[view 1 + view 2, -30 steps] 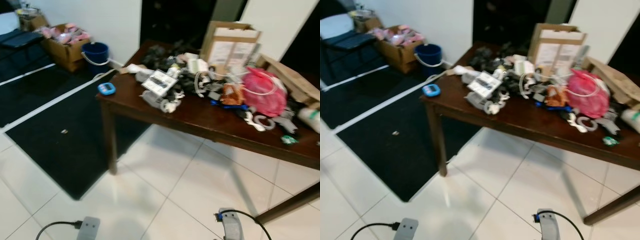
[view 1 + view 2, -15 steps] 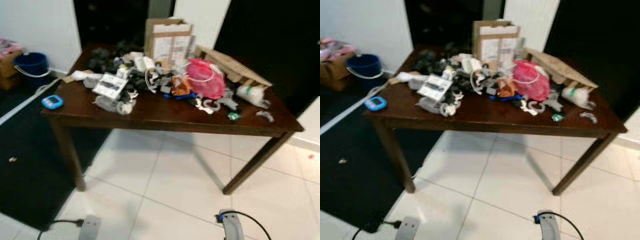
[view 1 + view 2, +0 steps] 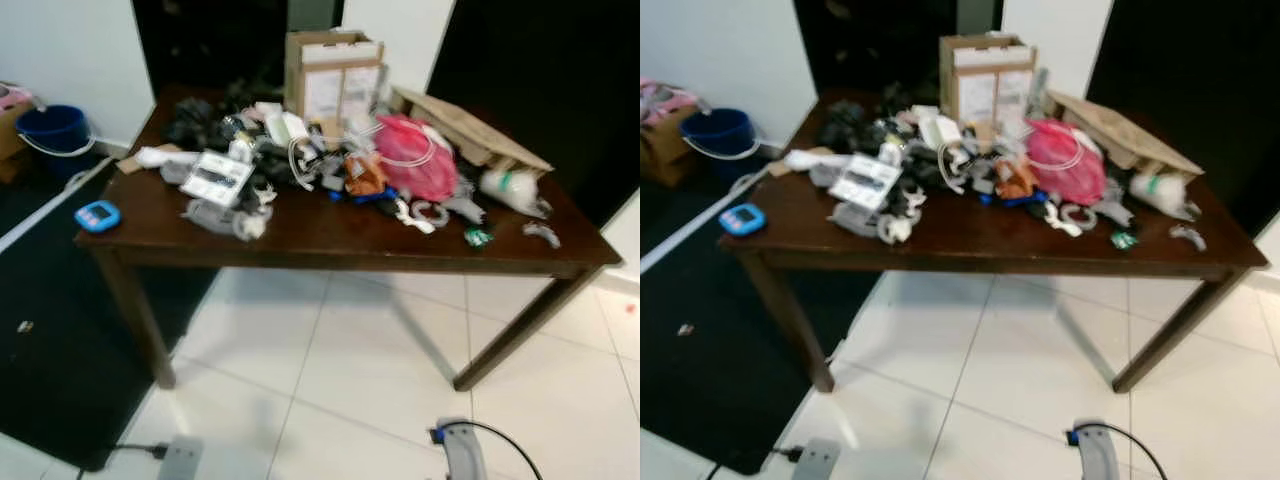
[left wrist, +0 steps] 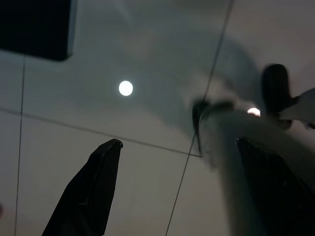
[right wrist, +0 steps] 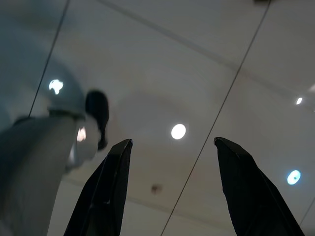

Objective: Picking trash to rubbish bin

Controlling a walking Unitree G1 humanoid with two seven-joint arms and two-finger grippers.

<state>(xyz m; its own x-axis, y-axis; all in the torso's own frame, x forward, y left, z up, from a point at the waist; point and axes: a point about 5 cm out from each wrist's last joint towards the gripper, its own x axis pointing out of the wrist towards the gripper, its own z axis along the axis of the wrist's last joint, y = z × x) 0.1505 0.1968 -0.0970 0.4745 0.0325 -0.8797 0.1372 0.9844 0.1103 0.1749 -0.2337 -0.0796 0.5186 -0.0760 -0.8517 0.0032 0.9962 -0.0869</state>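
One dark wooden table (image 3: pixel 330 245) bearing mixed trash: pink plastic bag (image 3: pixel 415 160), brown paper bag (image 3: pixel 330 75), flattened cardboard (image 3: pixel 470 125), white packaging, cables. Blue bucket (image 3: pixel 52 130) on floor by the wall, well left of table. Left gripper (image 4: pixel 177 162) and right gripper (image 5: pixel 170 157): both hang over white floor tiles (image 3: pixel 330 390), fingers spread, holding nothing.

dark wooden table (image 3: pixel 330 245) on white tiled floor (image 3: pixel 330 390), black mat (image 3: pixel 50 360) — left, blue bucket (image 3: pixel 52 130) beyond

The camera has swung to face the cluttered table (image 3: pixel 330 240) squarely.
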